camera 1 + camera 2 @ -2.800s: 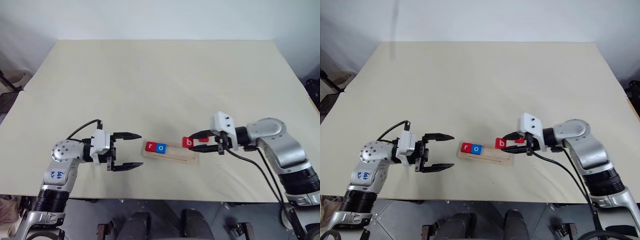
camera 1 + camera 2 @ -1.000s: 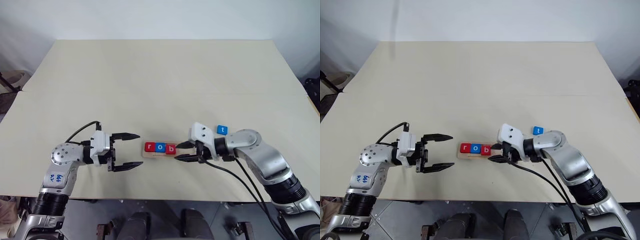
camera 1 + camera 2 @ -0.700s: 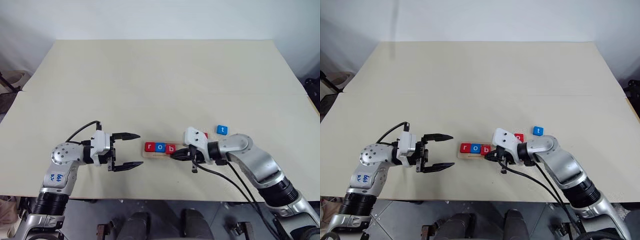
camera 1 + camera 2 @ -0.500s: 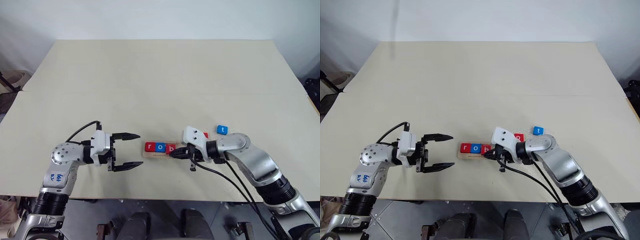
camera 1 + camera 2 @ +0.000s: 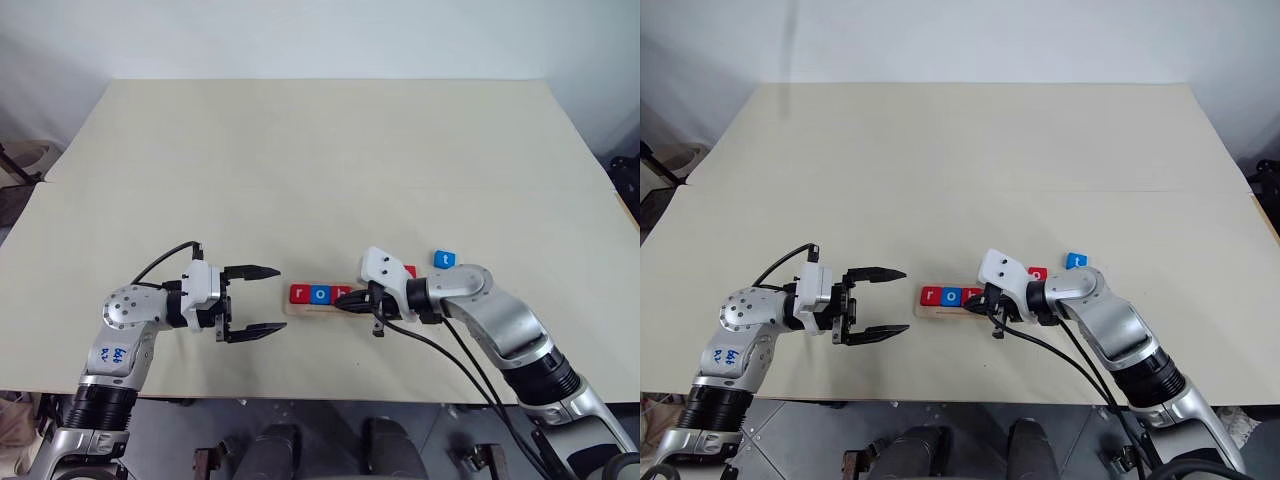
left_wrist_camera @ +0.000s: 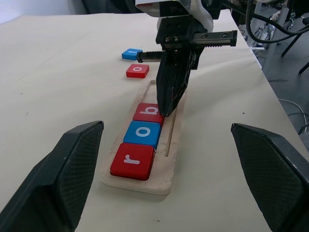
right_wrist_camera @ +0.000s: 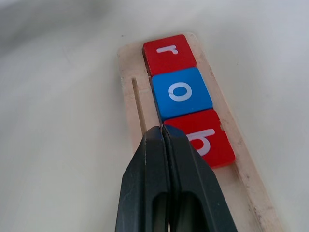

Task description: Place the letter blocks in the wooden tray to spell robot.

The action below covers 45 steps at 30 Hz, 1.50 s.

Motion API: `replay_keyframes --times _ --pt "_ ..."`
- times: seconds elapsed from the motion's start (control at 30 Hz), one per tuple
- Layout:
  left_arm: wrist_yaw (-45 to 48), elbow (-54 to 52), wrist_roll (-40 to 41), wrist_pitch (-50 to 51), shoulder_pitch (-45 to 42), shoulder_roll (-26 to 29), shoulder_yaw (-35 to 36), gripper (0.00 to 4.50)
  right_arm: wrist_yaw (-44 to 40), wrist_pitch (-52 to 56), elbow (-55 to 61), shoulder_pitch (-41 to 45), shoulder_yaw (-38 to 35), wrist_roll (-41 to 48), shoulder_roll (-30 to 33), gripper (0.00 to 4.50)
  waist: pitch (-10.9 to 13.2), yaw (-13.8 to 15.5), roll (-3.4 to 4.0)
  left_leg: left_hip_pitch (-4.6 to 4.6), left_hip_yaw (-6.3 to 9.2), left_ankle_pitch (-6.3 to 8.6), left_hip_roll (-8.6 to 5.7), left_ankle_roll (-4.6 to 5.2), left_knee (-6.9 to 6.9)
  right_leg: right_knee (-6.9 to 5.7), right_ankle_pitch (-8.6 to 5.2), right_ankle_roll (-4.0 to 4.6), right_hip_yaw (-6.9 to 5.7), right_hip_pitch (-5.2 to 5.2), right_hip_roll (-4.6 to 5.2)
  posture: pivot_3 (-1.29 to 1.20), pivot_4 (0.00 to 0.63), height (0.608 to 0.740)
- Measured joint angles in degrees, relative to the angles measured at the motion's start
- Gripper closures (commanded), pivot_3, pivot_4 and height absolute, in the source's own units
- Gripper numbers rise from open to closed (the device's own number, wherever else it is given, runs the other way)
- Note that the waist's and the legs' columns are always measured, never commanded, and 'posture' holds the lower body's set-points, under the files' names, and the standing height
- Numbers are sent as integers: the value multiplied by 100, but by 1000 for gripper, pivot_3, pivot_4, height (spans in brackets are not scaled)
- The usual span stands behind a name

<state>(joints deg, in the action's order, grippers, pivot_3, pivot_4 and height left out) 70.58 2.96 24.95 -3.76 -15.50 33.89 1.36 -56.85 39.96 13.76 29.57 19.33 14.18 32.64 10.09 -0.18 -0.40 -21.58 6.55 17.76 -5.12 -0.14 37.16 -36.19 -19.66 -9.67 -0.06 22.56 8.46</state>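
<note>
A: Where do things stand?

B: The wooden tray (image 6: pixel 170 145) lies on the counter (image 5: pixel 320 160) between the two arms. In it, read from the robot's left, sit the red r (image 7: pixel 169 50), the blue o (image 7: pixel 181 92) and the red b (image 7: pixel 203 137), touching edge to edge. The red o (image 6: pixel 137 70) and the blue t (image 5: pixel 444 260) lie loose on the counter, at about two o'clock from the tray in the head view.

A: And the hands?

B: The right hand (image 7: pixel 162 129) is clenched with nothing in it, its tips resting at the near corner of the b beside the tray's groove. The left hand (image 5: pixel 258 301) is released, fingers spread wide, at nine o'clock from the tray and well apart from it.

A: What could go wrong?

B: I'd say the clenched tips could push too hard or drag as they pull away. That might skew the b, ride it up over the blue o, or shove the light tray along the counter, since nothing braces it. The fingers could also knock the red o on their way to it.

A: What differs from a second ago?

B: Then the right hand was spread and stood at the tray's right end. Now it is clenched and has crept in over the b. The left hand has not stirred, and the letters in the tray read the same.
</note>
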Motion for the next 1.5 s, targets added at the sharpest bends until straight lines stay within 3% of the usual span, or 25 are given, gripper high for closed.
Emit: replay_keyframes --times 0.2,0.33,0.47,0.63,0.67,0.87,1.07,1.3,1.5 --pt "17 -22 3 1 28 14 10 0 -231 -17 877 -775 -1114 782 500 4461 0 38 -1 0 6 1 -2 1 -2 14 1 -1 -6 -10 2 0 150 740" --pt "33 30 4 1 6 43 35 0 -116 -208 966 -1656 -2369 1064 772 3385 1 94 -1 -1 5 1 -4 2 -1 15 1 -1 -9 -12 3 0 150 740" --pt "72 292 0 -2 -191 25 19 0 -74 -1171 792 -2734 -3756 1086 788 1901 1 144 -1 0 -3 1 -3 2 -2 12 1 -1 -11 -11 1 0 150 740" --pt "134 714 -20 -43 -465 -26 -7 0 -232 -2328 506 -3853 -4813 1053 756 150 0 138 -1 3 -9 1 -1 2 0 9 1 -2 -11 -13 -1 0 150 740" --pt "144 730 -23 -56 -481 -27 -7 0 -259 -2417 463 -3982 -4896 1052 756 33 1 124 -1 3 -10 1 -1 2 0 8 1 -2 -10 -14 -1 0 150 740" --pt "261 1062 -45 -175 -765 -127 -21 0 -361 -3075 392 -4936 -5277 1015 679 33 0 106 -1 6 -13 1 0 2 2 6 1 -2 -7 -16 -2 0 150 740" --pt "331 1112 -46 -185 -791 -131 -21 0 -181 -3508 139 -5041 -5332 1013 454 33 0 85 -1 10 -12 1 1 2 1 5 1 -2 -6 -17 -2 0 150 740" --pt "305 1082 -46 -179 -764 -129 -11 0 125 -3434 65 -4433 -4876 999 484 33 0 36 -1 11 -10 0 2 2 2 2 1 -2 -5 -18 -2 0 150 740" --pt "188 853 -45 -160 -640 -132 0 0 1297 -1833 338 -3100 -4141 999 530 33 0 9 0 11 -9 0 4 1 2 -8 1 -1 -1 -11 -2 0 150 740"
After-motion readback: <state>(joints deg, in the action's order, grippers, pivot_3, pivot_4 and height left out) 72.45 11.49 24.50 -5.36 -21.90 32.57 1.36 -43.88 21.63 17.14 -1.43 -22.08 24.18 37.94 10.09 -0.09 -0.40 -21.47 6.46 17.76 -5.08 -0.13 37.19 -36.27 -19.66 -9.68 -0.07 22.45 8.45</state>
